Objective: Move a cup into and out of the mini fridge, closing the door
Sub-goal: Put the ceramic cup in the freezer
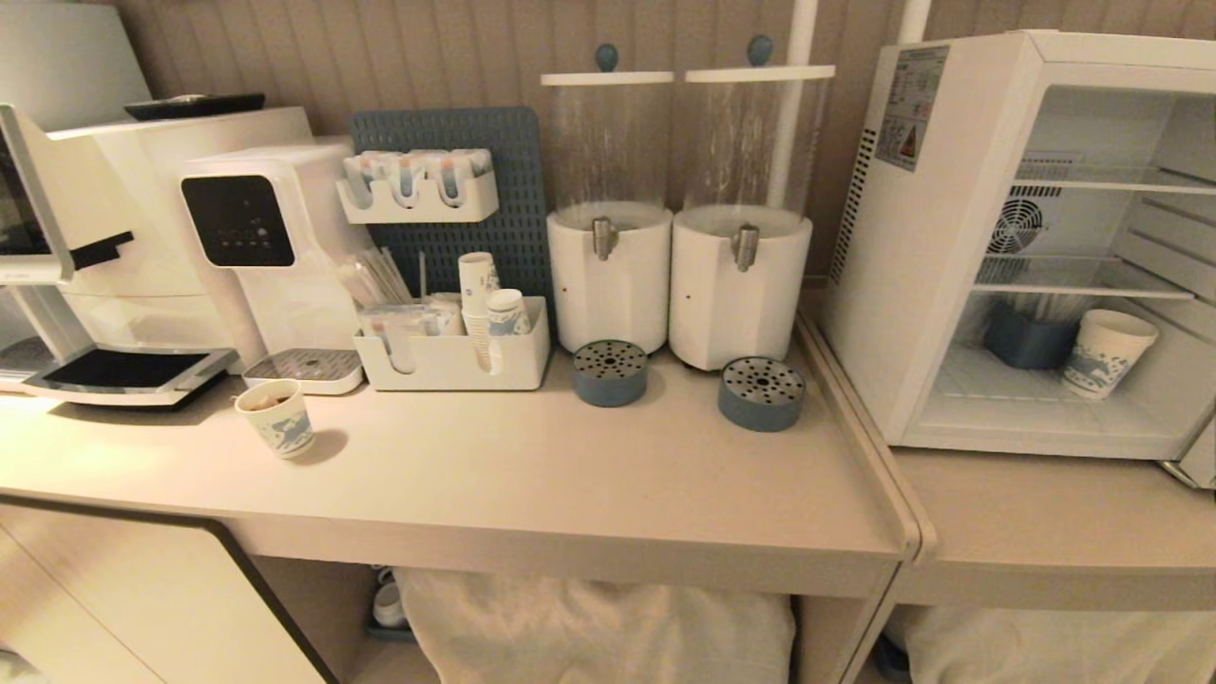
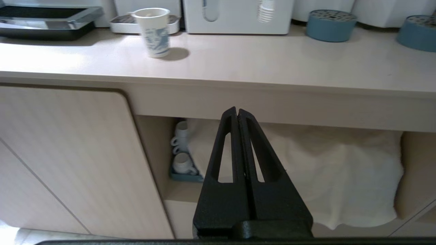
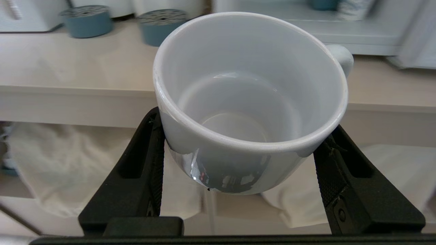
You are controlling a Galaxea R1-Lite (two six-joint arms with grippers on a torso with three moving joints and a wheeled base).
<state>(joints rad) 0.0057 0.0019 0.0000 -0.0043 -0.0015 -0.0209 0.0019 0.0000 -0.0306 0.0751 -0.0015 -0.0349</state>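
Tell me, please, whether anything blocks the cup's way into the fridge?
Nothing visible does. The right pincer holds the cup; the fridge stands open, a paper cup and blue pot on its floor.

A café-style drinks counter: coffee machine point(image 1: 114, 218), twin drink dispensers point(image 1: 608, 275), stacked paper cups point(image 1: 478, 285), mini fridge point(image 1: 950, 237).

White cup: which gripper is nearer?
Right. The right gripper is clamped on the white cup, in front of the counter. The left gripper is shut and empty, below the counter edge.
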